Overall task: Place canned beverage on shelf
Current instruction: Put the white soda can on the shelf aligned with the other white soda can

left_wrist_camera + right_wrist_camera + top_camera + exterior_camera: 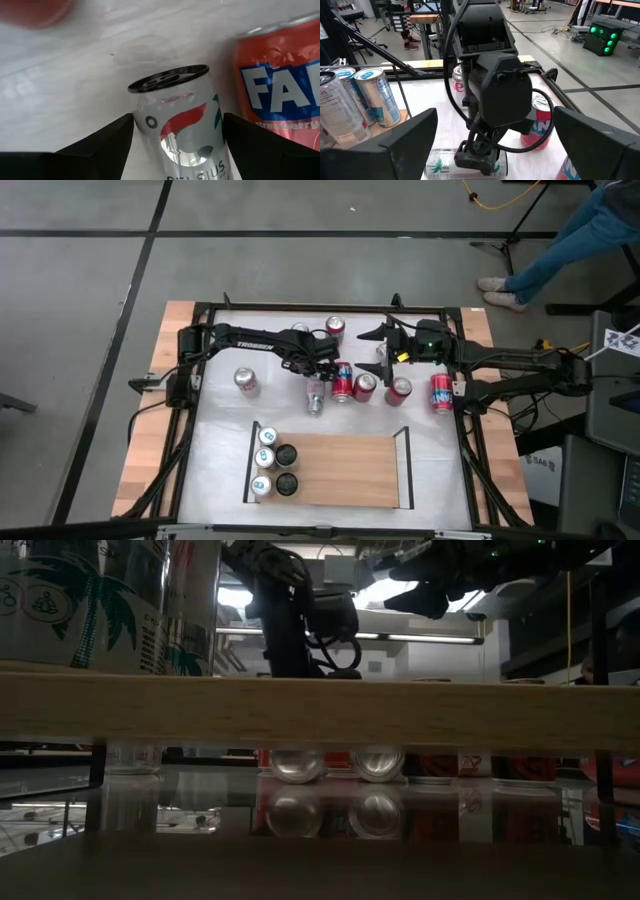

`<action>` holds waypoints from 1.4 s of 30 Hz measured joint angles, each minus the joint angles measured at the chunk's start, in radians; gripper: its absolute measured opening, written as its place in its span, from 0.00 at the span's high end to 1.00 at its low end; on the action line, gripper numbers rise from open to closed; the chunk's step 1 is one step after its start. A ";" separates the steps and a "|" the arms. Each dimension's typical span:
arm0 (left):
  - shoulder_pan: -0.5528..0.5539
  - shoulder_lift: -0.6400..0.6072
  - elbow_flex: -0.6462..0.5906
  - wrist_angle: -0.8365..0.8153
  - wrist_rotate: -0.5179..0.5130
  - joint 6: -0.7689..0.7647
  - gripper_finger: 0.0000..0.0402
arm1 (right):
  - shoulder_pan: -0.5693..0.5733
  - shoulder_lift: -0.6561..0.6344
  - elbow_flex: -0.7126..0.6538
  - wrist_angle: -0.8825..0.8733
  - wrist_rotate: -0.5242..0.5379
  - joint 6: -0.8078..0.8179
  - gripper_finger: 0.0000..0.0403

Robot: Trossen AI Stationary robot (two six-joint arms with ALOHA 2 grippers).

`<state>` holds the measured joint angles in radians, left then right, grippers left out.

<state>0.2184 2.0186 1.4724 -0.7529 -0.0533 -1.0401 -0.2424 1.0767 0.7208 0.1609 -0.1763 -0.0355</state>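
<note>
A silver canned beverage (pixel 315 397) (pixel 180 125) lies on its side on the white tabletop, beyond the shelf's far edge. My left gripper (pixel 318 385) (pixel 177 117) points down over it, open, one dark finger on each side of the can's body; no touch shows. The shelf (pixel 345 470) is a light-wood panel near the table's front, with several cans standing at its left end (pixel 270 465). My right gripper (pixel 380 352) hangs open and high at the far right of the middle, holding nothing.
Red cans (pixel 343 380) (pixel 365 387) (pixel 400 390) (pixel 441 392) are just right of the lying can; the nearest one (pixel 280 90) lies close beside my left gripper's right finger. Another red can (pixel 334 328) stands farther back, a silver one (pixel 246 382) to the left. The shelf's right part (pixel 370 475) is bare.
</note>
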 joint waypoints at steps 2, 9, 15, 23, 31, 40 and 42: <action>0.000 0.000 -0.004 0.013 0.000 0.000 0.28 | 0.000 0.000 0.000 0.000 0.000 0.000 0.04; 0.000 0.000 -0.005 0.013 -0.006 0.002 0.28 | 0.000 0.000 0.000 0.000 0.000 0.000 0.04; 0.000 0.000 -0.005 0.011 -0.011 0.008 0.28 | 0.000 0.000 0.000 0.000 0.000 0.000 0.04; 0.000 0.000 -0.005 0.012 -0.016 0.035 0.28 | 0.000 0.000 0.000 0.001 0.000 0.000 0.04; 0.000 0.001 -0.005 0.016 -0.051 0.108 0.28 | 0.000 0.000 0.000 0.001 0.000 0.000 0.04; 0.000 0.001 -0.005 0.016 -0.043 0.109 0.28 | 0.000 0.000 0.000 0.001 0.000 0.000 0.04; 0.000 0.001 -0.005 0.016 -0.042 0.114 0.28 | 0.000 0.000 0.000 0.001 0.000 0.000 0.04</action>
<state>0.2184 2.0197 1.4670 -0.7364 -0.0951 -0.9258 -0.2424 1.0767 0.7208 0.1619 -0.1761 -0.0353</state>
